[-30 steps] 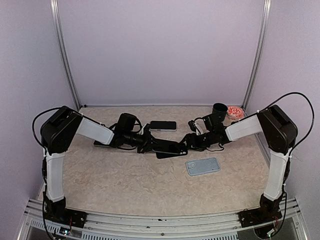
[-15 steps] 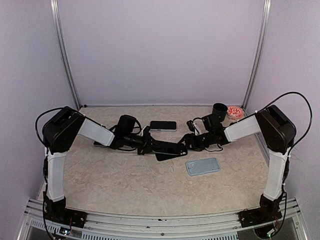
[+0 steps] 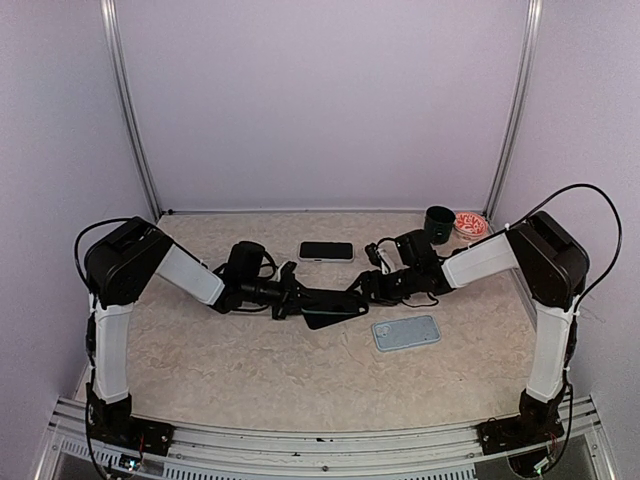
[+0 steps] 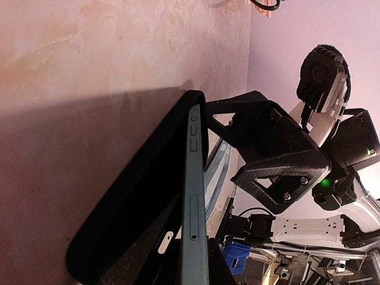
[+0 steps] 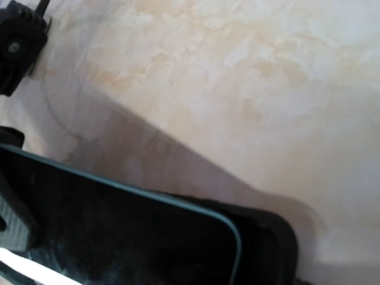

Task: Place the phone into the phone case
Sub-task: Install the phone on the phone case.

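The phone (image 4: 193, 178), dark with a teal edge, is pinched by its near edge in my shut left gripper (image 4: 195, 270). Its far end sits in the black phone case (image 4: 136, 196), while the case's near end gapes away from it. In the top view the pair (image 3: 330, 305) lies low over the middle of the table, between the left gripper (image 3: 296, 298) and the right gripper (image 3: 362, 288). The right gripper's jaws stand wide around the case's far end. The right wrist view shows the phone's screen (image 5: 119, 237) and a case corner (image 5: 270, 237); the right fingertips show at the left edge.
A second dark phone (image 3: 326, 250) lies flat behind the grippers. A grey-blue case (image 3: 406, 332) lies to the front right. A dark cup (image 3: 438, 222) and a red-and-white bowl (image 3: 470, 224) stand at the back right corner.
The left gripper has moved a little nearer and lower with the phone and case. The right gripper has shifted left, closer to the left gripper.
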Controlling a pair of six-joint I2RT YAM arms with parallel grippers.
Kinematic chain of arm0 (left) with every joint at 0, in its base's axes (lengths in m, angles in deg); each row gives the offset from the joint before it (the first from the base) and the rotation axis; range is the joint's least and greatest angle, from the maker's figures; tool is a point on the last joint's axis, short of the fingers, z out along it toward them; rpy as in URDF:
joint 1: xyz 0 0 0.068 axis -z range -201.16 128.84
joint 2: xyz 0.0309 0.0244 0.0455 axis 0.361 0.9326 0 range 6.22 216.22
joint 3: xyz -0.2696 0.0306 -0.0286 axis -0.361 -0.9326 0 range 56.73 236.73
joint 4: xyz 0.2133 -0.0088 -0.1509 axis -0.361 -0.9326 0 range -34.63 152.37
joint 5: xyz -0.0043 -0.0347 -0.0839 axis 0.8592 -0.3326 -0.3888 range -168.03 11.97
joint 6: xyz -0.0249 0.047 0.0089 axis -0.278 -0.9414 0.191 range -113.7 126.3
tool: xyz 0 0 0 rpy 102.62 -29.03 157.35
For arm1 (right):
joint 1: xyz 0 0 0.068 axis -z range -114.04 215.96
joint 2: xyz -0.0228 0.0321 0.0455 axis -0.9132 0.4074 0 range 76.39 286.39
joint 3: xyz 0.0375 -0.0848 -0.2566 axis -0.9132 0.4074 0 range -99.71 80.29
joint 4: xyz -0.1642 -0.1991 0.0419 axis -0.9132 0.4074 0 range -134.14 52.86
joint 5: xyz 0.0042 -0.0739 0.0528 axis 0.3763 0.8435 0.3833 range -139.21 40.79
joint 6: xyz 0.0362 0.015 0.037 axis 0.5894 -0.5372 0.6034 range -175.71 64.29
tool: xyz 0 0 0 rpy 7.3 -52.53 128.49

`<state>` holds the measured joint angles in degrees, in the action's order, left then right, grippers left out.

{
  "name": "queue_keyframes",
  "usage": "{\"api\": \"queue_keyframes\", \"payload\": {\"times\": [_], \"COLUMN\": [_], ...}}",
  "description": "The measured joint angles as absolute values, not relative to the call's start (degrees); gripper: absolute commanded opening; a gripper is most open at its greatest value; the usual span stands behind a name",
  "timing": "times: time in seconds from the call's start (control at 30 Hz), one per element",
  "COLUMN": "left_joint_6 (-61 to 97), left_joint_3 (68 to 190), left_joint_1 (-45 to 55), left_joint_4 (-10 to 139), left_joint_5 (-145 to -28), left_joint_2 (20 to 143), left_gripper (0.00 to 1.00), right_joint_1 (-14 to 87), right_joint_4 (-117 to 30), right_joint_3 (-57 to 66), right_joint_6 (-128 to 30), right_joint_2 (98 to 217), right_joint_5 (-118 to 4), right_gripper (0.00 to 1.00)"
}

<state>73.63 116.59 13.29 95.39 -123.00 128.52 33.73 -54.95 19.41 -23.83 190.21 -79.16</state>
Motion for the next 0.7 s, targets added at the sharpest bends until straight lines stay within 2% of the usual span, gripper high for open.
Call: {"api": "queue_keyframes", "payload": {"times": [0.7], "left_joint_6": [82.3], "left_joint_3": [112.3], "left_joint_1": [14.7], "left_joint_4": [102.7], "left_joint_5": [-119.0], "left_joint_2": [127.6], "left_gripper": [0.0], "right_joint_1": [32.5], "right_joint_4": [-56.7], "right_joint_3": [20.3], "right_joint_6": [-22.5], "right_joint_2": [189.9], "right_joint_5": [-77.4], "right_gripper": [0.72]}}
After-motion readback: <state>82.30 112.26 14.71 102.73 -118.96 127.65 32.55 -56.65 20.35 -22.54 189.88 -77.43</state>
